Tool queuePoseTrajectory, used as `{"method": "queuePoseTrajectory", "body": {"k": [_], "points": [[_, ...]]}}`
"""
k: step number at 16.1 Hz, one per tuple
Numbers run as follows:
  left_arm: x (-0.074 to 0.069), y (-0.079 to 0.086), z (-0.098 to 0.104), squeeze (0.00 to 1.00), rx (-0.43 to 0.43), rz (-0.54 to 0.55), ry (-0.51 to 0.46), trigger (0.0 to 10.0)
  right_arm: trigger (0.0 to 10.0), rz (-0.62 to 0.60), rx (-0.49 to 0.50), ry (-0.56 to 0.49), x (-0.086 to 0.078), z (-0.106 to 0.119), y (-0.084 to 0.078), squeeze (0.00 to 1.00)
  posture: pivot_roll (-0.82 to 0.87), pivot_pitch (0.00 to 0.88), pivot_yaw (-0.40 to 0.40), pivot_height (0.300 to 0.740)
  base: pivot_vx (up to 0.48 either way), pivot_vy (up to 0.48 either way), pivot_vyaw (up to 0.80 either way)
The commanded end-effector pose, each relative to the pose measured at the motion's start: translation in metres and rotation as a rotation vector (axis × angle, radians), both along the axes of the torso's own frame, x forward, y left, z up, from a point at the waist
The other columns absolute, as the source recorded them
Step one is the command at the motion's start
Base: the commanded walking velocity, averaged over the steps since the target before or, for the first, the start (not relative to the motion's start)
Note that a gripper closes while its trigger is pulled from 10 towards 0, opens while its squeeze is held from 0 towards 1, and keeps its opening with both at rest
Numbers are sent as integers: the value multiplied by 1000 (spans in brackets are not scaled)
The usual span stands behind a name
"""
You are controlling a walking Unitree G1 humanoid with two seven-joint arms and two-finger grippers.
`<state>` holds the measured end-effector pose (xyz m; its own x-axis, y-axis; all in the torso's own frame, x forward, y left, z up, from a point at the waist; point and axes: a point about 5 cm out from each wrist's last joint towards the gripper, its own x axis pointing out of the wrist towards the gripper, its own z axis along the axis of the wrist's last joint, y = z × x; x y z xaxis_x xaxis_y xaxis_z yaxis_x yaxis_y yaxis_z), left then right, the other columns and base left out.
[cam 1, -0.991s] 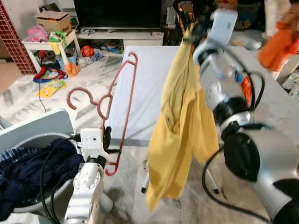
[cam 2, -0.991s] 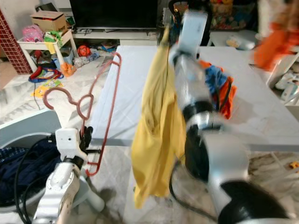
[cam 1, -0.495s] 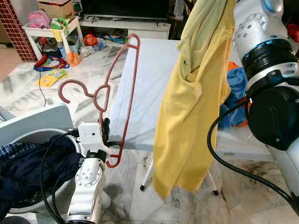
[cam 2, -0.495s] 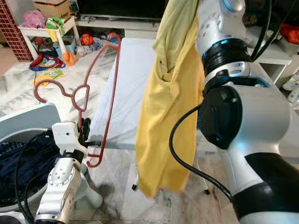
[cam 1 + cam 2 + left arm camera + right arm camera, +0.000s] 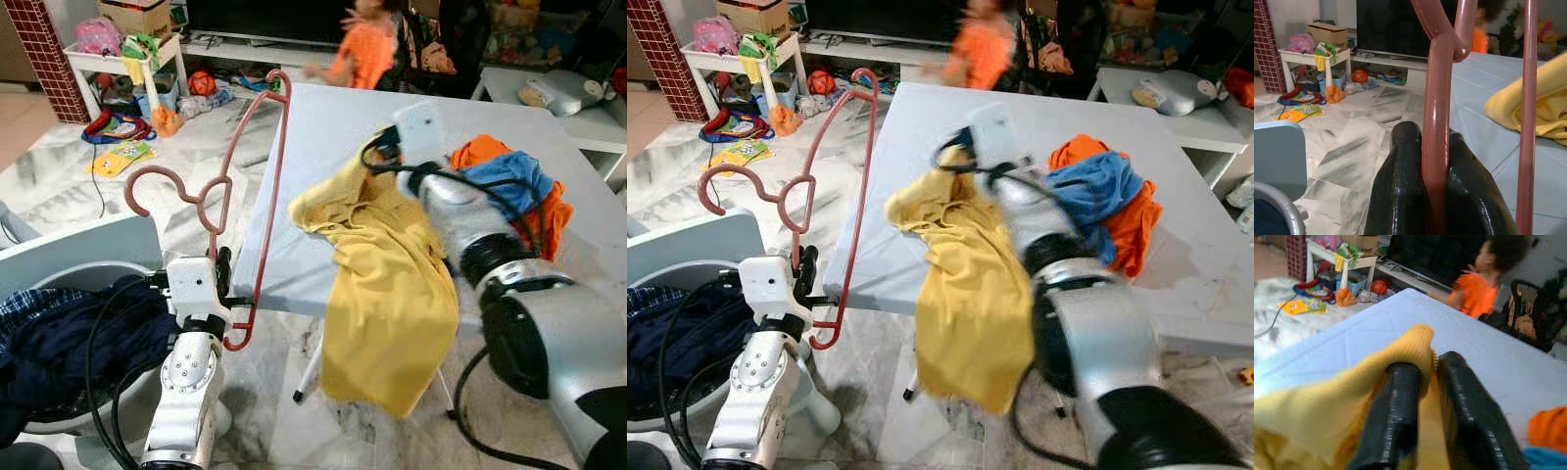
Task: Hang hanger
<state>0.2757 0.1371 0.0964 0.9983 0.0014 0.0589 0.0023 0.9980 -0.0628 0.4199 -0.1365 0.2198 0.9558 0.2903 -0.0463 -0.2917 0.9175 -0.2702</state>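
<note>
Hanger [image 5: 257, 211] in left tool [image 5: 1432, 147], upright.

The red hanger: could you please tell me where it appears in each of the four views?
Left eye view: red hanger left of centre, upright in the left gripper.
Right eye view: left side, beside the table.
Left wrist view: its rod clamped between the fingers.
Right wrist view: not seen.
Shared landmark: the yellow shirt.

A lived-in home living room: a large television [image 5: 265, 15] on a low stand, toys [image 5: 118, 147] scattered over the marble floor [image 5: 196, 166], a laundry basket [image 5: 59, 343], and a person in orange [image 5: 362, 49].
</note>
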Motion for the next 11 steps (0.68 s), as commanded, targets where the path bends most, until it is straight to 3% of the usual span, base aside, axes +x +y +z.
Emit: {"method": "queuePoseTrajectory", "body": {"k": [1, 4, 11], "points": [[0, -8, -5, 0, -2, -43, 20, 10000, 10000, 47, -65, 38, -2, -6, -6, 1000, 29, 0, -65, 740, 0, 0, 0], [0, -12, -6, 0, 1, -81, 31, 10000, 10000, 150, -141, 136, -11, -31, -20, 1000, 13, 0, -38, 740, 0, 0, 0], [0, -12, -6, 0, 1, -81, 31, 10000, 10000, 150, -141, 136, -11, -31, -20, 1000, 13, 0, -38, 740, 0, 0, 0]]}}
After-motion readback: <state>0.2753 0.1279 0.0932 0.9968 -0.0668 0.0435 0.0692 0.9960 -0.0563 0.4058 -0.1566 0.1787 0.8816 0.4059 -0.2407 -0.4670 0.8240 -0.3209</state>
